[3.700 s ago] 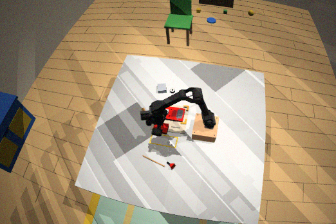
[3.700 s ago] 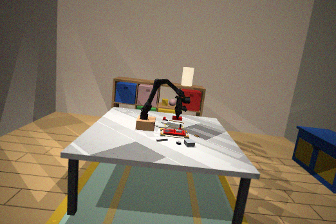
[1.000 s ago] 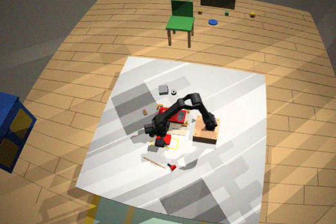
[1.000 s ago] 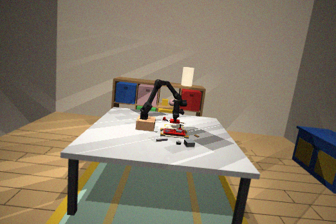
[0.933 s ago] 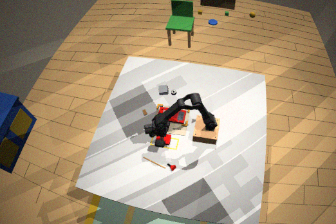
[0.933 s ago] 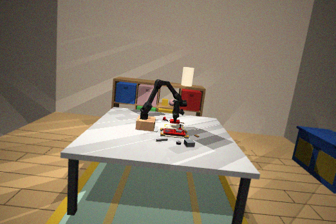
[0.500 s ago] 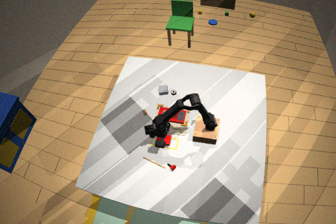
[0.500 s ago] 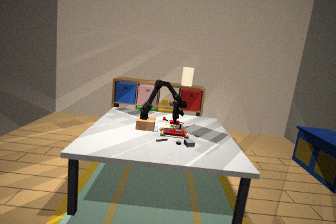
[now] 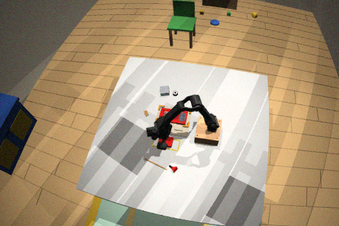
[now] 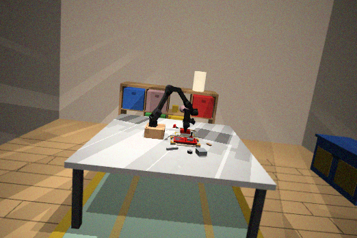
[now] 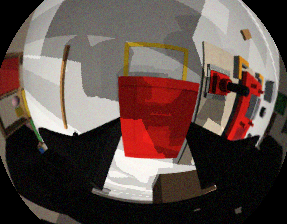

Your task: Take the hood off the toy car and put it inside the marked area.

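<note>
The hood is a red panel (image 9: 169, 141) (image 10: 184, 130) (image 11: 156, 107). My gripper (image 9: 165, 140) (image 10: 185, 129) (image 11: 155, 122) is shut on it, with a dark finger at each side in the wrist view. The hood hangs low over or close beside the marked area, a yellow outline (image 9: 179, 145) (image 11: 156, 45). In the wrist view the outline's far part shows beyond the hood, which hides its near part. The exact gap to the table cannot be told. The red toy car (image 9: 165, 113) (image 10: 178, 139) (image 11: 237, 126) stands beside the area, with orange pieces at its corners.
A cream block (image 9: 180, 130) lies between car and outline. A thin wooden stick (image 9: 156, 163) (image 11: 64, 90) and a red-and-black piece (image 9: 175, 169) lie on the other side. A grey box (image 9: 164, 91) (image 10: 201, 152) and a small wheel (image 9: 175, 93) lie beyond the car.
</note>
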Robot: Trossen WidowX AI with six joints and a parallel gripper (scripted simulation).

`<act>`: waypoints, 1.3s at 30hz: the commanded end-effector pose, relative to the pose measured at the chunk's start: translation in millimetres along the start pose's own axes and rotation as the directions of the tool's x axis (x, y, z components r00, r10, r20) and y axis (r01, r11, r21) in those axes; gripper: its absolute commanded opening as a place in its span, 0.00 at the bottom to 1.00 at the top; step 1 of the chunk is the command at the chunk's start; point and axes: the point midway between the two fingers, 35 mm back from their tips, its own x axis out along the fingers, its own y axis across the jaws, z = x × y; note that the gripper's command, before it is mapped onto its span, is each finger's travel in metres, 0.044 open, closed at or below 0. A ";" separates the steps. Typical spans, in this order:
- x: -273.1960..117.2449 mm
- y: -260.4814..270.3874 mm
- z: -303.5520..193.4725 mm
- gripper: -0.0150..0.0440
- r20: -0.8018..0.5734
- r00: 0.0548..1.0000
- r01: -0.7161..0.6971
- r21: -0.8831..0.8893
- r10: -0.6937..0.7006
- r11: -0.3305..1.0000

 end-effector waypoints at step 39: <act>20.9 0.4 -0.3 0.25 -0.002 1.000 -0.002 0.003 0.002 1.000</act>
